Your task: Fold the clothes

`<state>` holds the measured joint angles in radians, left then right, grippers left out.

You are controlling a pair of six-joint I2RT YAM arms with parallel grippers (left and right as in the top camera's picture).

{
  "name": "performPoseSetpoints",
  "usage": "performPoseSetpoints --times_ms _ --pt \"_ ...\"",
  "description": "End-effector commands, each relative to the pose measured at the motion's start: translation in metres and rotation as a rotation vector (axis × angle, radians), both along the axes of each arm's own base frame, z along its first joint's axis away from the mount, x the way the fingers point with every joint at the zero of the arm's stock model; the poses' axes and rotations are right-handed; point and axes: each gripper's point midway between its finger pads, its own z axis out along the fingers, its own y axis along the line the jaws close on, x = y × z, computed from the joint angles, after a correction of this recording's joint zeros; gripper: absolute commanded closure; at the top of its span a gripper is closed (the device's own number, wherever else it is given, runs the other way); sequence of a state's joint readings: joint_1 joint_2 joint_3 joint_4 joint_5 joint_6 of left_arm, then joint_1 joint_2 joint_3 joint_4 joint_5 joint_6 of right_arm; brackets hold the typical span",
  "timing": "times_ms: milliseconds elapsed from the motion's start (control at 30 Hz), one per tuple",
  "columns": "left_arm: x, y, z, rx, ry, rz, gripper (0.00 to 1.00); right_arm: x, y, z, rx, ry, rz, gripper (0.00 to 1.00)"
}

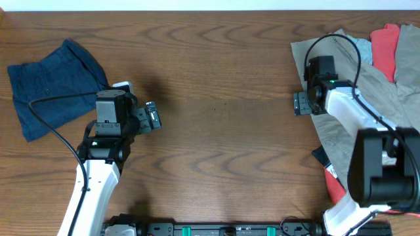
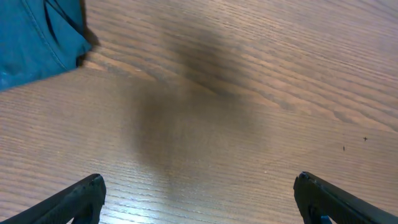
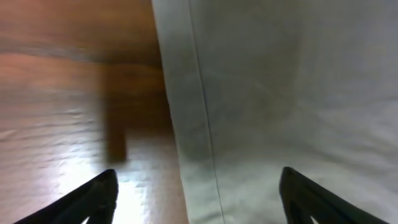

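Note:
Khaki-beige shorts (image 1: pixel 341 131) lie spread at the table's right side, partly under my right arm; their hemmed edge fills the right wrist view (image 3: pixel 261 106). My right gripper (image 1: pixel 302 103) is open, just above the shorts' left edge, holding nothing (image 3: pixel 196 193). Folded navy shorts (image 1: pixel 52 85) lie at the far left; a corner shows in the left wrist view (image 2: pixel 37 37). My left gripper (image 1: pixel 152 117) is open and empty over bare wood (image 2: pixel 199 193), right of the navy shorts. A red garment (image 1: pixel 386 47) lies at the back right.
A light garment (image 1: pixel 408 52) lies beside the red one at the right edge. Dark and red cloth (image 1: pixel 331 177) shows below the khaki shorts near the right arm's base. The wooden table (image 1: pixel 223 85) spans the view.

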<state>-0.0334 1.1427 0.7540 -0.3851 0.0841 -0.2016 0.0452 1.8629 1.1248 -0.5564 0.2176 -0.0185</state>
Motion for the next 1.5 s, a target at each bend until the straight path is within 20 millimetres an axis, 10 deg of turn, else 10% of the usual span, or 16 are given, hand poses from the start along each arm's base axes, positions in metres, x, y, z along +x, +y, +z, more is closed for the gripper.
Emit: performPoseSetpoints --times_ms 0,133,300,533,733,867,1200,1467 --pt "0.006 0.0 0.01 -0.001 -0.024 -0.01 0.02 0.004 -0.002 -0.009 -0.039 0.013 0.004 0.24" --pt "0.006 0.0 0.01 -0.001 -0.024 -0.011 0.02 0.001 -0.015 -0.019 -0.093 0.041 -0.016 0.31" --pt "0.005 -0.003 0.01 -0.021 -0.022 -0.014 0.02 -0.001 -0.022 -0.021 -0.098 0.051 -0.034 0.76" --pt "0.005 -0.005 0.01 -0.027 -0.022 -0.02 0.02 -0.006 -0.032 -0.021 -0.102 0.068 -0.059 0.99" --pt "0.005 -0.004 0.01 -0.027 -0.023 -0.02 0.01 0.002 -0.035 0.003 -0.106 0.034 -0.068 0.99" --pt "0.005 -0.004 0.01 -0.026 -0.024 -0.02 0.01 0.026 -0.031 0.057 -0.086 -0.072 -0.064 0.99" --pt "0.012 -0.005 0.016 -0.027 -0.061 -0.02 0.01 0.064 0.077 0.209 0.336 -0.386 0.078 0.99" --pt "0.024 -0.005 0.028 -0.028 -0.129 -0.021 0.02 0.06 0.177 0.214 0.546 -0.382 0.193 0.99"
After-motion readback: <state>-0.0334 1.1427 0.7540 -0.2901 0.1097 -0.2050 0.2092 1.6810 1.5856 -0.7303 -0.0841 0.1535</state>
